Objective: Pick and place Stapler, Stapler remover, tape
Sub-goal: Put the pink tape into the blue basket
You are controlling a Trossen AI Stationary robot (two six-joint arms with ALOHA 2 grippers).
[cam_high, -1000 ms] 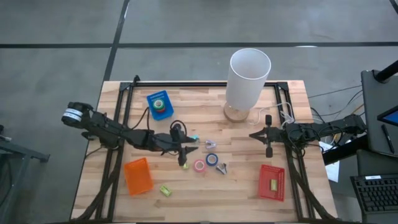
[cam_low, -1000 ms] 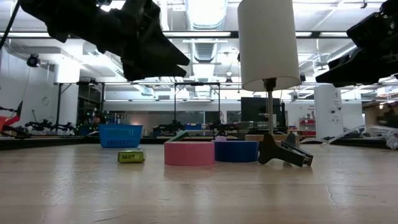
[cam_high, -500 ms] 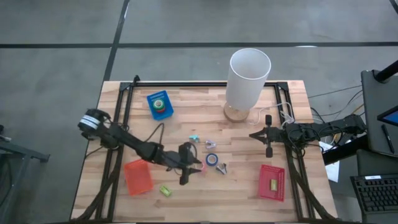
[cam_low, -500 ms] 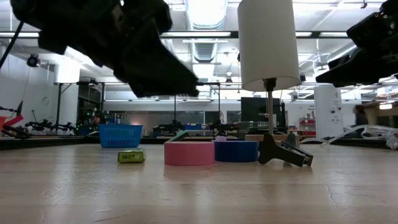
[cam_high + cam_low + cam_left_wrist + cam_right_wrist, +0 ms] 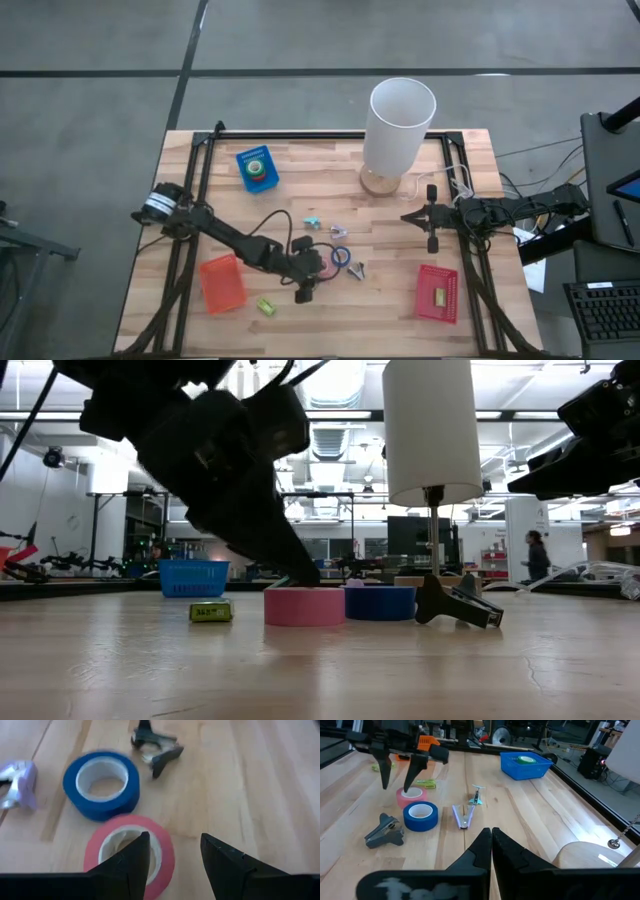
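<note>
Pale butcher-block planks make up the wooden table (image 5: 390,300), with a tall white cylindrical lamp shade (image 5: 400,125) standing near its far edge. Near the table's middle lie a pink ring-shaped roll of tape (image 5: 129,851) and a blue ring-shaped roll of tape (image 5: 102,784), side by side and very close together (whether they touch I cannot tell). Just beyond the blue roll sits a dark claw-type staple remover (image 5: 156,749), and a lilac metal clip (image 5: 17,782) lies close by on the blue roll's other side.

Over the pink roll hangs the left gripper (image 5: 173,854), its fingers spread apart; one fingertip (image 5: 141,845) reaches over the roll's pale core while the other stands outside its rim. Nothing is clamped.

Toward the table's right side hovers the right gripper (image 5: 431,230), with its two fingers pressed together and holding nothing.

Elsewhere a blue plastic basket (image 5: 256,168) holds a green roll, an orange plastic basket (image 5: 221,283) sits near the left front, and a red plastic basket (image 5: 437,293) sits at the right front.
</note>
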